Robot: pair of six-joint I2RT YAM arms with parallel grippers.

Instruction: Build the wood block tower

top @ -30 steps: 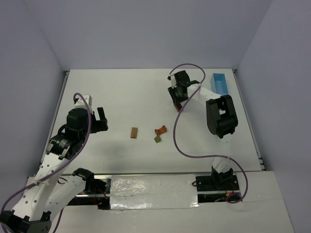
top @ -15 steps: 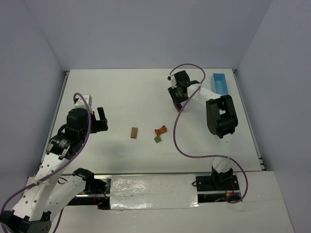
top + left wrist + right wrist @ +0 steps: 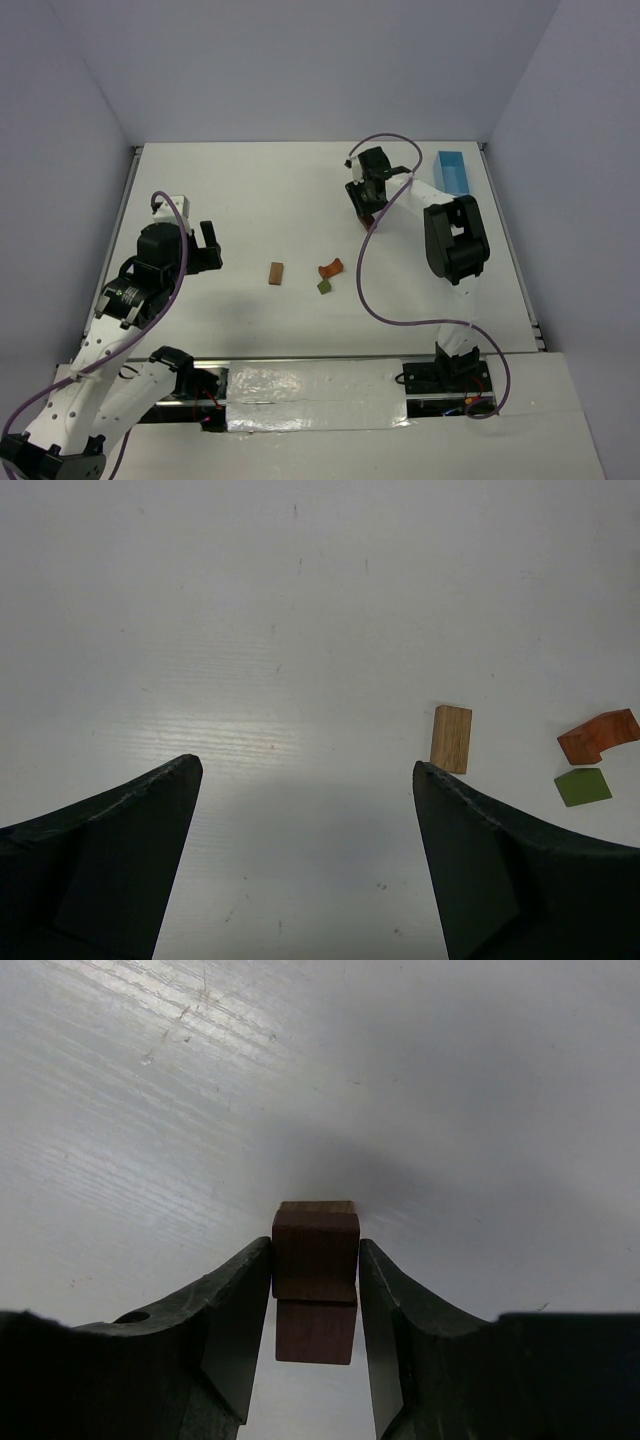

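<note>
My right gripper [image 3: 315, 1248] is shut on a small dark red block [image 3: 315, 1260], both fingers pressed to its sides just over the white table. From above, that gripper [image 3: 366, 208] is at the back right of centre, with the red block [image 3: 368, 217] peeking out below it. Three loose blocks lie mid-table: a tan one [image 3: 276, 273], an orange one [image 3: 331, 268] and an olive green one [image 3: 325, 286]. My left gripper [image 3: 210, 246] hangs open to their left, nothing between its fingers. Its wrist view shows the tan [image 3: 450, 739], orange [image 3: 598, 736] and green [image 3: 583, 786] blocks ahead right. A small stack shows at my right gripper.
A light blue rectangular tray [image 3: 455, 171] sits at the back right, close to the right arm's forearm. A purple cable [image 3: 360, 275] loops from the right arm down over the table, just right of the orange and green blocks. Walls close the table on three sides.
</note>
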